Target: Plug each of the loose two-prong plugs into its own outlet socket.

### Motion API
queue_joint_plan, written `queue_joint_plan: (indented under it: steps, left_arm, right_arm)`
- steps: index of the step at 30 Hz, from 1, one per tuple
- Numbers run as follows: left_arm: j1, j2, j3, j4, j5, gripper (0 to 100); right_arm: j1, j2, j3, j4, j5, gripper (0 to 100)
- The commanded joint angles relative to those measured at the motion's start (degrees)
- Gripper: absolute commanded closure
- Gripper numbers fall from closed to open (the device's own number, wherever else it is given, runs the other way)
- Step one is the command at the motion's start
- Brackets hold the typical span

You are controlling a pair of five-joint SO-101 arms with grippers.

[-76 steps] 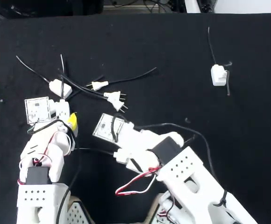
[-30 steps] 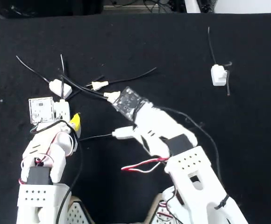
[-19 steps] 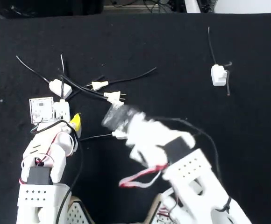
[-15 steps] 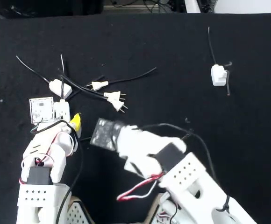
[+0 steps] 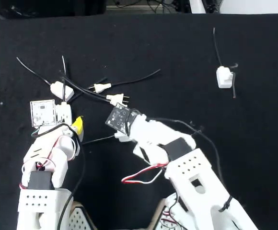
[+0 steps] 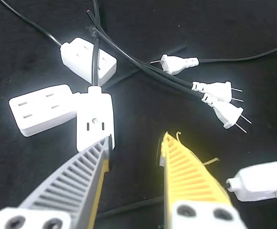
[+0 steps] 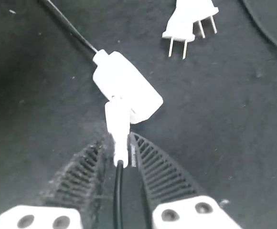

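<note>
The right fingers (image 7: 121,140) are closed on a slim white plug (image 7: 116,125), gripping it from both sides, with its black cord running back between them. The plug's front end sits against a white inline socket (image 7: 128,90) lying on the bench (image 5: 254,143). The prongs are hidden where the two meet, so how far they are in cannot be told. From above, the right arm's wrist covers the plug, and only the white end of the inline socket and its cord trailing off to the side show.

The left fingers (image 6: 136,139) are spread open and hold nothing. One tip is at the near corner of a white three-slot socket (image 6: 95,119); whether it touches cannot be told. A flat socket block (image 6: 39,109) lies touching that socket's side, and just past them is a third socket (image 6: 88,59) with black cords crossing over it.

Beyond the open fingers, three loose plugs (image 6: 217,88) lie close together on their black cords; two of them lie side by side, prongs pointing away from the sockets.

Well apart at the far side of the bench lies a lone socket (image 5: 224,76) with a thin black cord.
</note>
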State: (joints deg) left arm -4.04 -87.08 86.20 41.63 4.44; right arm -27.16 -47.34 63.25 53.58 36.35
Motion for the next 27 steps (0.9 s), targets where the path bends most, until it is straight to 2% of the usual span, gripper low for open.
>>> queue_joint_plan:
  steps: [1, 7, 15, 19, 23, 27]
  left_arm:
    - [0.57, -0.35, -0.66, -0.18, 0.0, 82]
    - [0.31, -0.35, -0.66, -0.18, 0.0, 82]
    - [0.31, -0.35, -0.66, -0.18, 0.0, 82]
    - [0.4, -0.35, -0.66, -0.18, 0.0, 82]
    - [0.57, -0.35, -0.66, -0.18, 0.0, 82]
    - [0.57, -0.35, -0.66, -0.18, 0.0, 82]
  right_arm:
    - [1.32, 0.22, -1.45, -4.13, 0.09, 98.8]
    - [1.32, 0.31, -1.54, -8.62, -5.36, 98.8]
    - [1.85, 0.31, -1.98, -7.38, -5.98, 98.8]
    - [4.4, 1.8, -8.4, -0.97, -10.11, 98.8]
    - [7.47, 11.74, -21.67, 9.93, -12.84, 98.8]
    - [5.63, 23.16, -34.07, 20.66, -15.65, 98.8]
